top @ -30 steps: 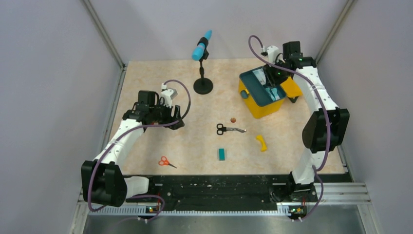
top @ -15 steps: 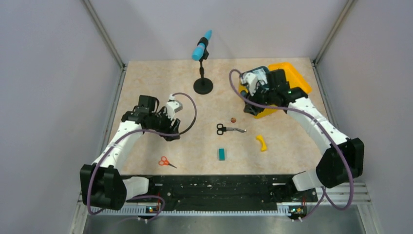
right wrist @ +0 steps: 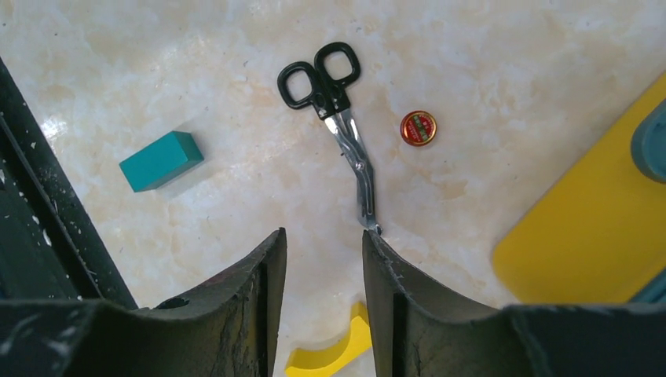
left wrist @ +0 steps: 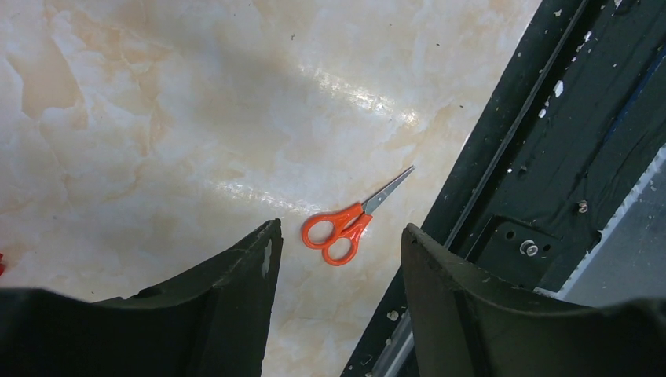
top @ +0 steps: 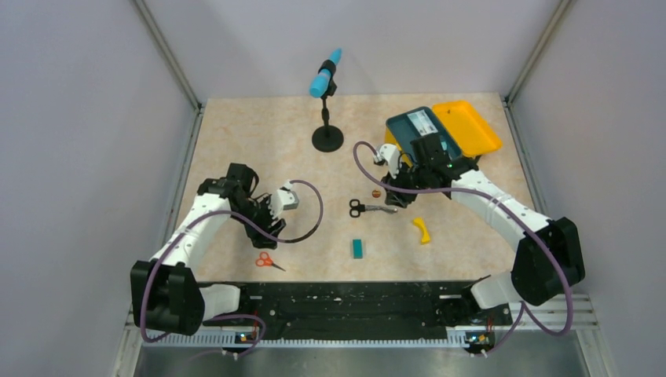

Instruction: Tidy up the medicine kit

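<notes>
The medicine kit [top: 408, 169] stands at the back right, a yellow box with its lid [top: 469, 126] lying open and the teal insert tray [top: 420, 126] showing; its yellow side also shows in the right wrist view [right wrist: 589, 236]. My right gripper [top: 399, 191] [right wrist: 323, 236] is open and empty above the blade tip of the black scissors [top: 369, 208] [right wrist: 338, 102], just in front of the kit. My left gripper [top: 269, 214] [left wrist: 339, 232] is open and empty above the orange scissors [top: 267, 260] [left wrist: 345, 232].
A small red round tin [top: 376, 192] [right wrist: 418, 128], a teal block [top: 358, 249] [right wrist: 161, 161] and a yellow curved piece [top: 422, 230] [right wrist: 338, 353] lie mid-table. A microphone stand [top: 327, 137] is at the back. A black rail [top: 353, 298] [left wrist: 550, 157] runs along the near edge.
My right arm has swung from above the kit to its front left, over the black scissors; the lid now lies open flat. My left gripper has moved nearer, over the orange scissors.
</notes>
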Available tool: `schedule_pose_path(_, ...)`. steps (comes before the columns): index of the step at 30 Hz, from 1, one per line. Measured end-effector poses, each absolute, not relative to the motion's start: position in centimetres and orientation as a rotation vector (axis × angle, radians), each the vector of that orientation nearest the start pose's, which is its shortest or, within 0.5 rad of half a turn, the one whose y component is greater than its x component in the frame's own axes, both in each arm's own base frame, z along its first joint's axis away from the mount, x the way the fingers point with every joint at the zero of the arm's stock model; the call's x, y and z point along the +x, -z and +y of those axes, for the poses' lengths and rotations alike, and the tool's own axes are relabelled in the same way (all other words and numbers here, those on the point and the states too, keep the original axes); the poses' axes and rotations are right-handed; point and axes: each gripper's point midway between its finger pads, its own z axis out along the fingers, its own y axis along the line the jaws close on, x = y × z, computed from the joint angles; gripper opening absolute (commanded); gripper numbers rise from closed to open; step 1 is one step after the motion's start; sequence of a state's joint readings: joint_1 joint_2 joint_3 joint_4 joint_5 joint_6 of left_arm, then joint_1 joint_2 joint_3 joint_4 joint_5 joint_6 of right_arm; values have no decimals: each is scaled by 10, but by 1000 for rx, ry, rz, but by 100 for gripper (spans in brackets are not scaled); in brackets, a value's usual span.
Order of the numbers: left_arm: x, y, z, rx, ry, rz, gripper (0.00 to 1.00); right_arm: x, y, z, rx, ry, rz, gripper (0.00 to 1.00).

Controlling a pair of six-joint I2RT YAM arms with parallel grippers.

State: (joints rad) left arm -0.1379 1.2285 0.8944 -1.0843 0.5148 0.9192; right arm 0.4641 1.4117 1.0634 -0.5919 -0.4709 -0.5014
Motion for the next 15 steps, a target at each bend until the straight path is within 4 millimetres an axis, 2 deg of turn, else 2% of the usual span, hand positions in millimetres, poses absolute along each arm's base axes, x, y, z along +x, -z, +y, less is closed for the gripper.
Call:
schedule_pose_path(3, 186, -93, -84, 1431, 586, 2342, 61, 284, -139, 210, -1270, -564, 2082, 36)
schedule_pose_path(7, 191, -93, -85, 1413, 578, 2339, 61, 309, -163, 214, -1089, -627, 2106, 35)
schedule_pose_path(9, 194, -93, -86, 1388, 576, 2340, 61, 330, -177, 204, -946, -668, 2118, 37)
schedule_pose_path(11, 197, -94, -88, 1352, 577, 2345, 61, 353, -192, 186, -795, -668, 2119, 38)
schedule_pose_path(13, 202, -96, -92, 1302, 581, 2347, 61, 371, -205, 171, -700, -644, 2102, 40)
schedule_pose_path(15, 209, -100, -96, 1244, 586, 2344, 61, 380, -217, 167, -673, -632, 2069, 40)
